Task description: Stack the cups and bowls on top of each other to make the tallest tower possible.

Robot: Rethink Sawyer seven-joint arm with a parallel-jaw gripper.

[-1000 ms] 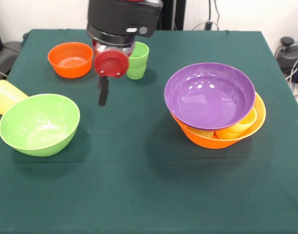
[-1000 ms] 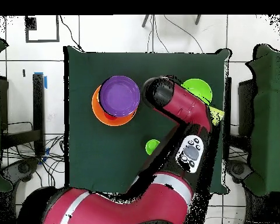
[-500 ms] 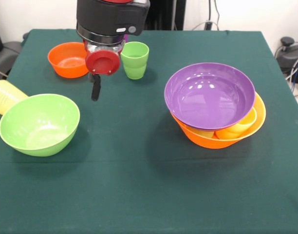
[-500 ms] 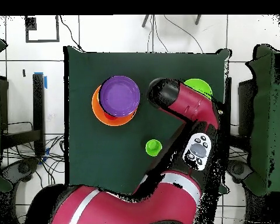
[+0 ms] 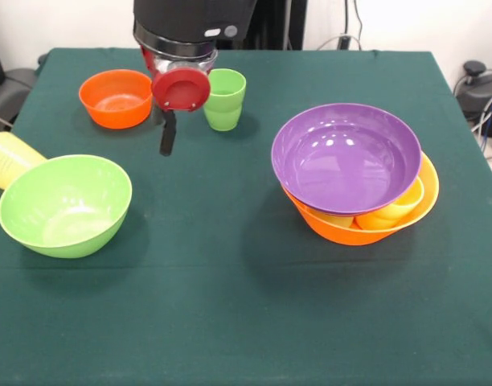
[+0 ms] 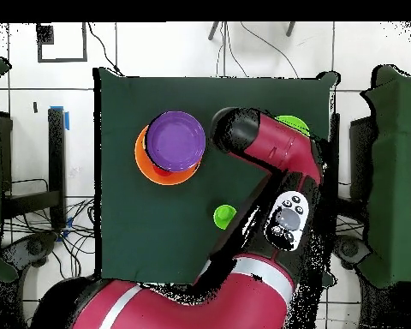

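Note:
The tower stands at the right: the wide purple bowl (image 5: 346, 157) rests tilted in the largest yellow-orange bowl (image 5: 366, 232), with yellow-orange and orange cups (image 5: 395, 207) under its rim. My gripper (image 5: 167, 143) hangs over the cloth at the far left. It is between the small orange bowl (image 5: 116, 98) and the lime green cup (image 5: 226, 99), and touches neither. The deep lime green bowl (image 5: 65, 205) sits at the near left, with the pale yellow cup (image 5: 6, 158) lying beside it. The purple and dark green cups are out of view.
The green tablecloth (image 5: 230, 305) covers the table. In the overhead view my arm (image 6: 273, 154) hides the gripper and most of the lime green bowl (image 6: 292, 124). The purple bowl (image 6: 175, 140) and lime green cup (image 6: 223, 216) show there.
My gripper has shifted toward the table's far side, first left and then back right. The bowls and cups have not moved.

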